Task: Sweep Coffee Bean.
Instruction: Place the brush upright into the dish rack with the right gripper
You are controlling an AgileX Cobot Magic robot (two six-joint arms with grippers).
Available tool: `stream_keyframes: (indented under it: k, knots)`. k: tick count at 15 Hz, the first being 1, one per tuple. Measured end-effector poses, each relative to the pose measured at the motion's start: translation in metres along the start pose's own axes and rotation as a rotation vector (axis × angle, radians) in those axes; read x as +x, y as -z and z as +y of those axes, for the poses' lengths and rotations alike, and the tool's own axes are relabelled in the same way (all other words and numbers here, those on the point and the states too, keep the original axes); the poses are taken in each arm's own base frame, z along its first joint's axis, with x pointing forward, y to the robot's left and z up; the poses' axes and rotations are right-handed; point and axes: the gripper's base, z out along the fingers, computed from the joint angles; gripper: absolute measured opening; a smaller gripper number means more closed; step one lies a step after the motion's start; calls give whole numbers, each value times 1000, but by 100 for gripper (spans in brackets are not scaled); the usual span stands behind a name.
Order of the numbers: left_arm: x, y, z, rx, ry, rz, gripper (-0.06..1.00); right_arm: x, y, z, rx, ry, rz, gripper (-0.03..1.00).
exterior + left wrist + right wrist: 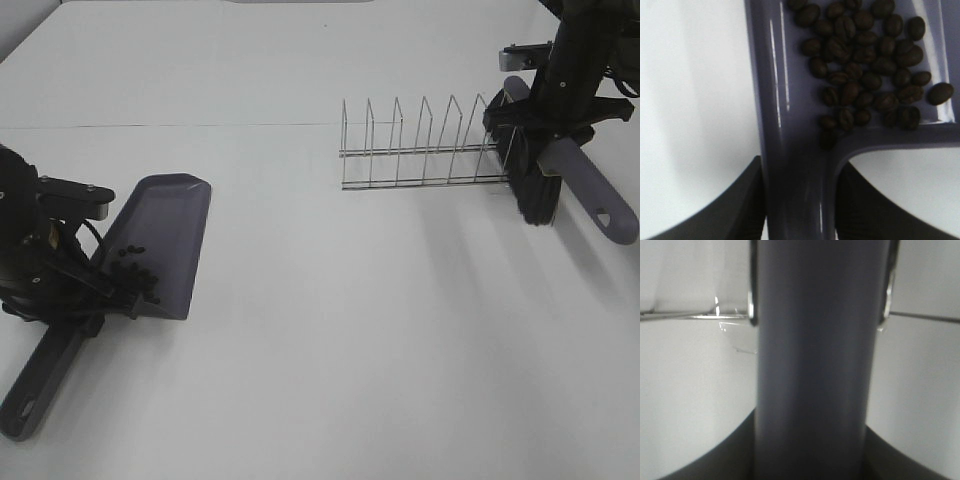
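Note:
The grey dustpan (165, 235) lies on the white table at the left, its pan pointing away and its handle (45, 375) toward the front edge. The coffee beans (133, 273) are piled in the pan's rear corner and show close up as dark ovals (865, 65). My left gripper (85, 300) is shut on the dustpan's handle (797, 165), one finger (740, 205) on each side. At the far right my right gripper (550, 135) is shut on the brush's grey handle (812, 365). Its black bristles (535, 195) point down at the wire rack's right end.
A wire dish rack (420, 145) stands at the back centre-right, and its thin rods (680, 315) run behind the brush handle. The brush's handle end (610, 215) sticks out toward the right edge. White table (350, 330) spreads between the arms.

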Motion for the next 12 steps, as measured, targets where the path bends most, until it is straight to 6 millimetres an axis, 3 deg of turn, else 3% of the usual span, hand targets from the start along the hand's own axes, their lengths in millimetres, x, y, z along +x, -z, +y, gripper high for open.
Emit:
stream_keyframes:
  k: [9,12]
  knots:
    - [0,0,0,-1,0,3,33,-3,-4,-2,-90,-32,-6,29]
    - [0,0,0,-1,0,4,33,-3,-4,0,-110,-67,-5,53]
